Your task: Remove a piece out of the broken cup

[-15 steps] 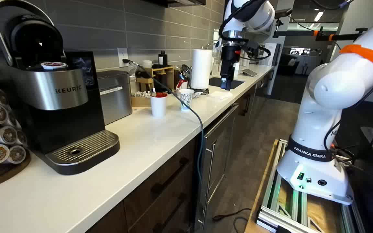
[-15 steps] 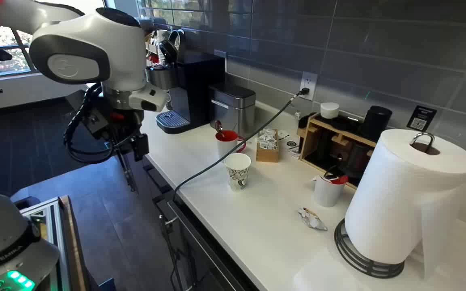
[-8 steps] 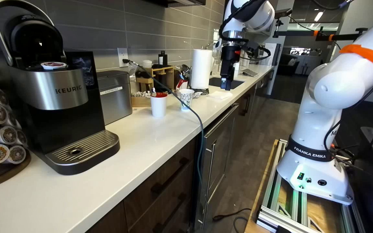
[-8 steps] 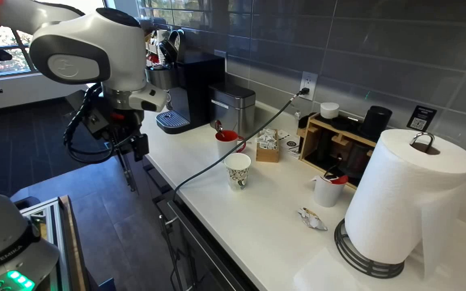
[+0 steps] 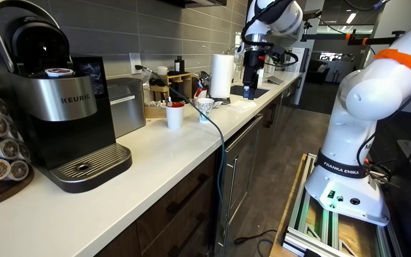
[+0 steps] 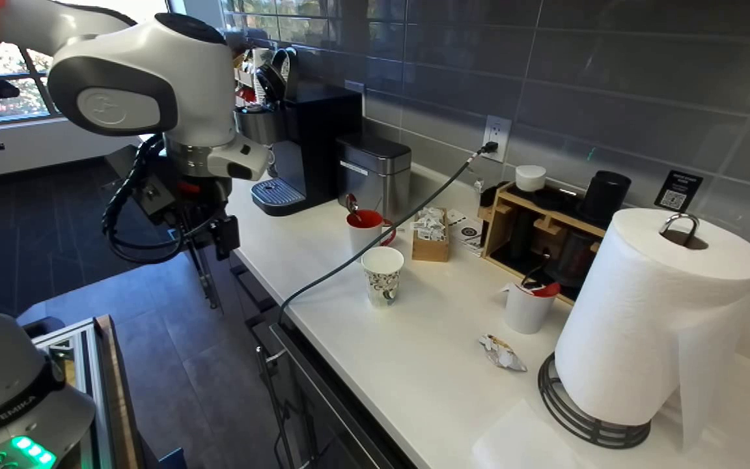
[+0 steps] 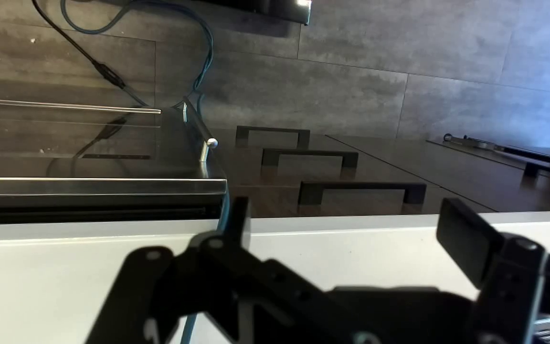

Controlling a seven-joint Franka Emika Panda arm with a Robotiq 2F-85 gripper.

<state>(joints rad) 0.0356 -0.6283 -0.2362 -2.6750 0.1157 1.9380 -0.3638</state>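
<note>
The job looks to be at its very start: the step now is to reach for the white cup (image 6: 526,314), which I guess is the broken one because its top looks uneven. I can't make out the loose piece. The fingers (image 7: 468,241) are spread wide with nothing between them, up in the air near the front edge of the tabletop (image 6: 427,352). In an exterior view the cup stands on the tabletop at 3 o'clock from the fingers, well apart from them, with the paper towel roll (image 6: 658,312) near it at 3 o'clock and a crumpled wrapper (image 6: 502,354) near it at 7 o'clock. Next, the fingers should go toward 3 o'clock in that view, steer clear of the blue cord (image 5: 222,151), stop above the cup, then come down slowly and pinch the piece gently, because a hard tug could tip the cup over.
</note>
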